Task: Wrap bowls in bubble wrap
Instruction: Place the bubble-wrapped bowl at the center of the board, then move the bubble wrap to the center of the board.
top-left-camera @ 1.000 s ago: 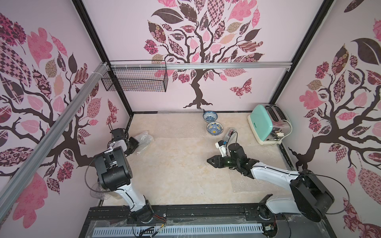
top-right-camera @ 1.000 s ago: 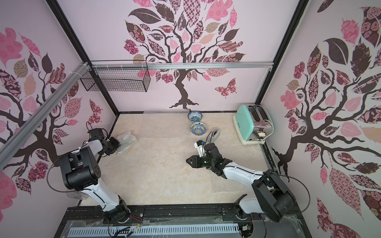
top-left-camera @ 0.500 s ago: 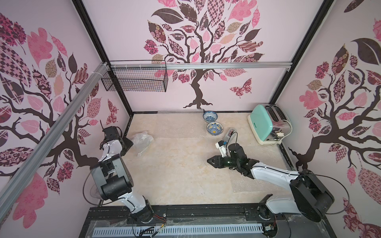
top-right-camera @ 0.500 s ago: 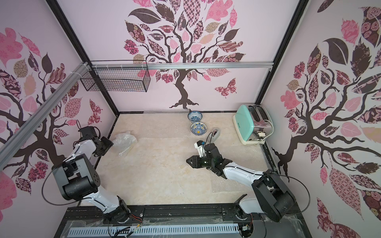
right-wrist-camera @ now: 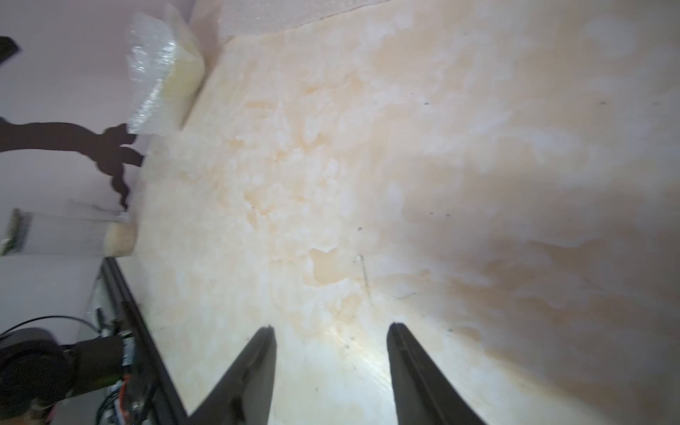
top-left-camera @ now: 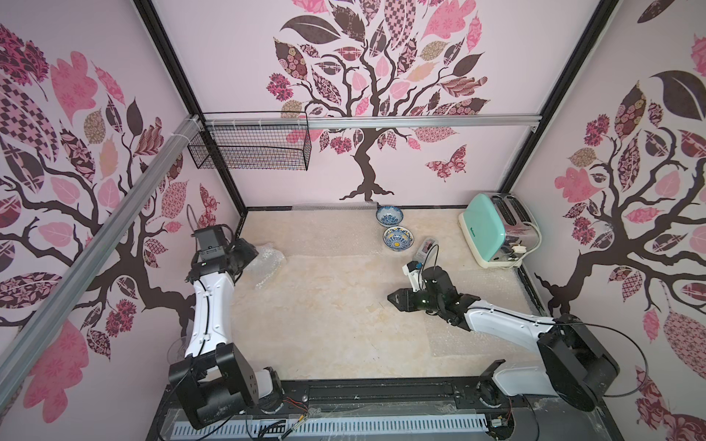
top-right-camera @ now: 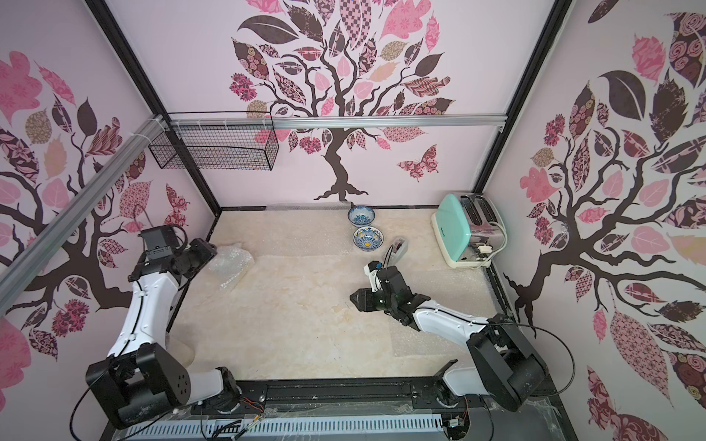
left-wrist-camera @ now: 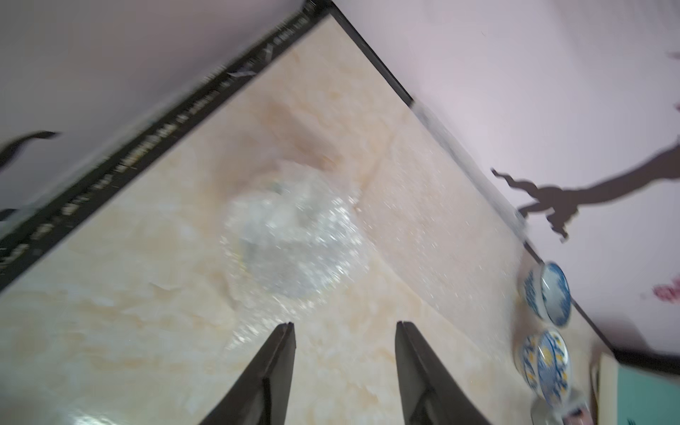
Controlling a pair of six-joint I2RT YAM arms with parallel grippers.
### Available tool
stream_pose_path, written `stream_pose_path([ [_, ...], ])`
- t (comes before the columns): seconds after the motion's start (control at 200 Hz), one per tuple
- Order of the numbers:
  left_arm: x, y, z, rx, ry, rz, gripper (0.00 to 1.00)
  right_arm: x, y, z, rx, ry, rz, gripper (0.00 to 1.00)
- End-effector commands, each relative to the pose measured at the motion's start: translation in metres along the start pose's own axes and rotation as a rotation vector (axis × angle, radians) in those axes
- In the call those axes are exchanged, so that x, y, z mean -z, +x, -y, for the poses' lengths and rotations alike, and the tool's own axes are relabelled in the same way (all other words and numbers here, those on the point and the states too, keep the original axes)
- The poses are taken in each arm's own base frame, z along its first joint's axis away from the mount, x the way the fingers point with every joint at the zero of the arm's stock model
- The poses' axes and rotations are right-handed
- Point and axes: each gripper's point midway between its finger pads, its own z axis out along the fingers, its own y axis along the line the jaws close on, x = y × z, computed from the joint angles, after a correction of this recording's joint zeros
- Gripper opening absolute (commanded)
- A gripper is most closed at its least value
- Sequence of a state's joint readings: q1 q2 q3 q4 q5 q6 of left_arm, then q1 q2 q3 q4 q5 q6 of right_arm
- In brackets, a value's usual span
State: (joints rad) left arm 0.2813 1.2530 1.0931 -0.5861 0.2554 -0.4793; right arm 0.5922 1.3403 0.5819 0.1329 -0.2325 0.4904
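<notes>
Left pincer [left-wrist-camera: 346, 323] spread and empty, just short of the crumpled bundle [left-wrist-camera: 294, 235] of wrap near the left wall. Right pincer [right-wrist-camera: 331, 326] wide too, nothing in it, over bare table [right-wrist-camera: 404, 147]. Blue bowl [top-left-camera: 389, 216] and yellow bowl [top-left-camera: 398, 238] wait unwrapped at the back. Danger: nothing pins that bundle; it may spring open. Bowl inside? Too blurred to tell.

Bubble wrap bundle [left-wrist-camera: 294, 239] blurred in L wrist view; maybe sth inside.
</notes>
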Motion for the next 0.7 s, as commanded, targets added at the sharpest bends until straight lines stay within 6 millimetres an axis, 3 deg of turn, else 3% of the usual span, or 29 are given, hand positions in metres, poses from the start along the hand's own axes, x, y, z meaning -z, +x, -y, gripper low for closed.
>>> stream_pose_path([
  [0.0, 0.013, 0.04, 0.033, -0.11, 0.1, -0.092, 0.5, 0.015, -0.013, 0.051, 0.011, 0.309, 0.073, 0.57],
  [0.13, 0.021, 0.079, 0.055, -0.195, 0.17, -0.15, 0.5, 0.021, -0.002, 0.087, -0.004, 0.497, 0.055, 0.62],
  [0.22, 0.027, 0.092, 0.063, -0.236, 0.194, -0.172, 0.5, 0.028, 0.006, 0.11, -0.021, 0.605, 0.062, 0.64],
  [0.485, 0.036, 0.103, 0.068, -0.274, 0.235, -0.193, 0.5, 0.025, 0.032, 0.128, -0.026, 0.666, -0.04, 0.65],
  [0.565, 0.038, 0.103, 0.069, -0.28, 0.246, -0.182, 0.5, 0.017, 0.035, 0.124, -0.025, 0.659, -0.108, 0.6],
  [0.695, 0.042, 0.097, 0.062, -0.294, 0.198, -0.15, 0.5, 0.003, 0.045, 0.115, -0.044, 0.611, -0.157, 0.37],
])
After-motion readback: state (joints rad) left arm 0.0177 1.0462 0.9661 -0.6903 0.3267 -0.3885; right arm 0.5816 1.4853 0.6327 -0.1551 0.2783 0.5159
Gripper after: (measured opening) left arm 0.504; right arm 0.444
